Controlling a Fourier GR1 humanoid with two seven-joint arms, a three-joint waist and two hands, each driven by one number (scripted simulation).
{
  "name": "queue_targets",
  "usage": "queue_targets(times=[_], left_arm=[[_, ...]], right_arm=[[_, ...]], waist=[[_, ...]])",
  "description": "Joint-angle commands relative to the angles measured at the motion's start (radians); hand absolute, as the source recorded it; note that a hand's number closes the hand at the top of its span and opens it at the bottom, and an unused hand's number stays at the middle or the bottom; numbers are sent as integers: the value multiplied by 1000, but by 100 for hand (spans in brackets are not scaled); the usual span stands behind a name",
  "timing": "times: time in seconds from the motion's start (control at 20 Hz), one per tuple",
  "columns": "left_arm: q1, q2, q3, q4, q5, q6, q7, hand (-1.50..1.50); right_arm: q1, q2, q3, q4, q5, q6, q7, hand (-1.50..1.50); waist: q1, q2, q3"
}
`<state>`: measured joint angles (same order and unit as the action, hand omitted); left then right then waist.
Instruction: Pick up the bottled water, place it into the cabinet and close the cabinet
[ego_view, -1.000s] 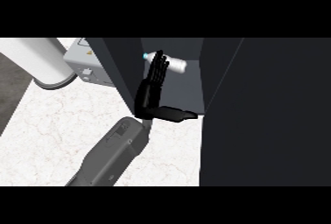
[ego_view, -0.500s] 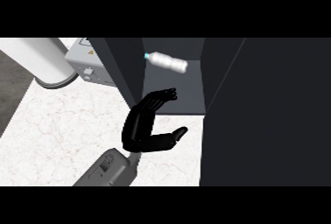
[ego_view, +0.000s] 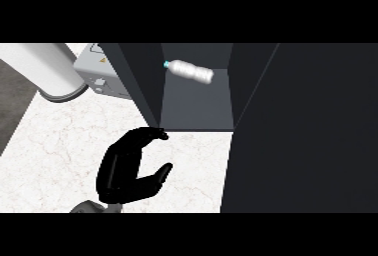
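Note:
The bottled water (ego_view: 190, 71), clear with a light blue cap, lies on its side deep inside the dark cabinet, on its floor (ego_view: 196, 111). My left hand (ego_view: 129, 172) is outside the cabinet, over the marble counter just in front of the cabinet's left front corner. Its fingers are relaxed and gently curved, the thumb sticks out to the right, and it holds nothing. The cabinet door (ego_view: 310, 130) stands open as a large dark panel on the right. My right hand does not show.
A thick white cylinder (ego_view: 48, 70) stands upright at the upper left. A grey boxy appliance (ego_view: 100, 75) stands behind the cabinet's left wall. The white marble counter (ego_view: 59, 150) spreads to the left, with a dark floor strip beyond its left edge.
My left hand has let go of the bottle and pulled back out of the cabinet toward the near edge. The bottle stays lying inside.

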<state>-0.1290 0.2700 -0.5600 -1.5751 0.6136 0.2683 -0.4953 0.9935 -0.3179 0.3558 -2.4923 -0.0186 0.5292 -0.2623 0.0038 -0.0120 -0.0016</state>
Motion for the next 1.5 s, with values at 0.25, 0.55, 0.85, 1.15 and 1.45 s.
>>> queue_targets(times=[0.25, 0.55, 0.85, 1.15, 1.45], left_arm=[[179, 145, 121, -194, 100, -56, 10, -150], [318, 206, 184, -240, 179, -140, -24, -150], [371, 265, 235, -281, 223, -182, -5, -150], [439, 321, 280, -322, 257, -255, -17, -150], [456, 361, 321, -317, 292, -324, -16, -150]], right_arm=[[2, -87, 136, -204, 180, 39, 56, 150], [-85, -144, 252, -205, 202, 67, 109, 150], [-180, -168, 347, -177, 235, 60, 160, 150], [-185, -82, 493, -101, 132, -36, 210, 150], [-261, -59, 524, -73, 76, -44, 227, 150]], waist=[[-2, -2, -2], [30, -5, -7], [42, -12, -11], [65, 3, -12], [105, 20, -12]])
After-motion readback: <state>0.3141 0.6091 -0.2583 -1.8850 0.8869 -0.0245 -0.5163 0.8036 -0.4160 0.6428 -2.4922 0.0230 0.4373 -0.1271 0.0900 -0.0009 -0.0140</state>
